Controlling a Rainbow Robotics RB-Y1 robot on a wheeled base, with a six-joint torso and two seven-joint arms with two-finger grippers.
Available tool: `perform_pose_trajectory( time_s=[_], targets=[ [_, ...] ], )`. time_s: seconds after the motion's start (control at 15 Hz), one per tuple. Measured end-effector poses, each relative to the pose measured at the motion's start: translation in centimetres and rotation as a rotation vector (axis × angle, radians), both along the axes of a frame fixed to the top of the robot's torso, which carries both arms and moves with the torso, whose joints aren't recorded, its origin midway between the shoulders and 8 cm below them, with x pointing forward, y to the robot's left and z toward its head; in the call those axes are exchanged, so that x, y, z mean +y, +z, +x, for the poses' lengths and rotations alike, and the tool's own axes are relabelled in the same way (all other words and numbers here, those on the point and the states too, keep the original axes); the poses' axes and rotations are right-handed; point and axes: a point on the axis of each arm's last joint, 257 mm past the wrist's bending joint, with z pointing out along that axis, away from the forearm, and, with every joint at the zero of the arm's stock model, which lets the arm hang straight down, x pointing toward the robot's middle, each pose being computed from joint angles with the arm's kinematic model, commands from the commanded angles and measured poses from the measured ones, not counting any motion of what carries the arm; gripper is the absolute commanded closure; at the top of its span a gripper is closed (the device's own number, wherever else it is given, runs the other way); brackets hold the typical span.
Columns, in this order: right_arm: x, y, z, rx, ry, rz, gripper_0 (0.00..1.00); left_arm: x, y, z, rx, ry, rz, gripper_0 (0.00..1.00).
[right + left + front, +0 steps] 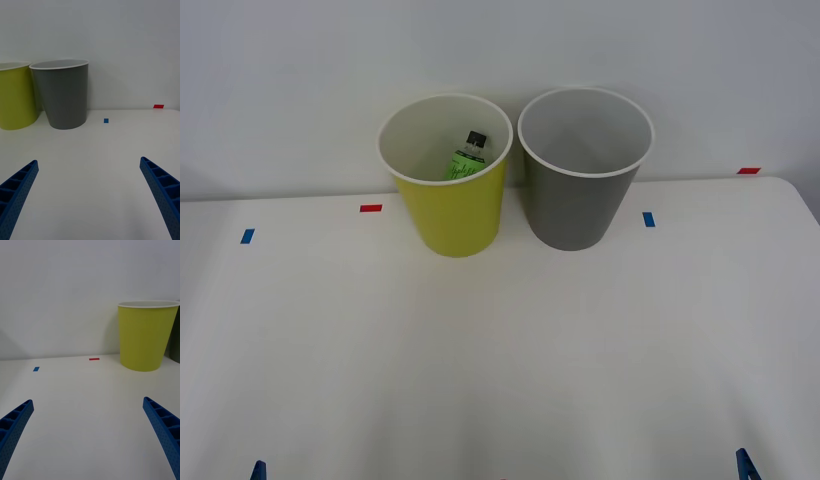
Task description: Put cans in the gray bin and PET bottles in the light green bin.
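Observation:
The light green bin stands at the back of the white table, left of the gray bin; they nearly touch. A PET bottle with a green label and black cap lies tilted inside the light green bin. No cans are in sight. The gray bin's inside looks bare. Both blue tips of my arms peek in at the table's near edge: the left gripper and the right gripper. In the left wrist view the left gripper is open and holds nothing. The right gripper is open too, facing the gray bin.
Small tape marks dot the back of the table: blue and red on the left, blue and red on the right. A plain wall rises right behind the bins.

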Motion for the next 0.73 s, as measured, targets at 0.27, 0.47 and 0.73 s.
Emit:
perform_pose_trajectory(
  time_s=[0.27,0.47,0.73],
  targets=[
    [0.0,0.0,0.0,0.0,0.0,0.0,0.06,0.0,0.0,0.0,0.0,0.0,0.0,0.0],
    [0.0,0.0,0.0,0.0,0.0,0.0,0.06,0.0,0.0,0.0,0.0,0.0,0.0,0.0],
    [0.0,0.0,0.0,0.0,0.0,0.0,0.06,0.0,0.0,0.0,0.0,0.0,0.0,0.0]
  ],
)
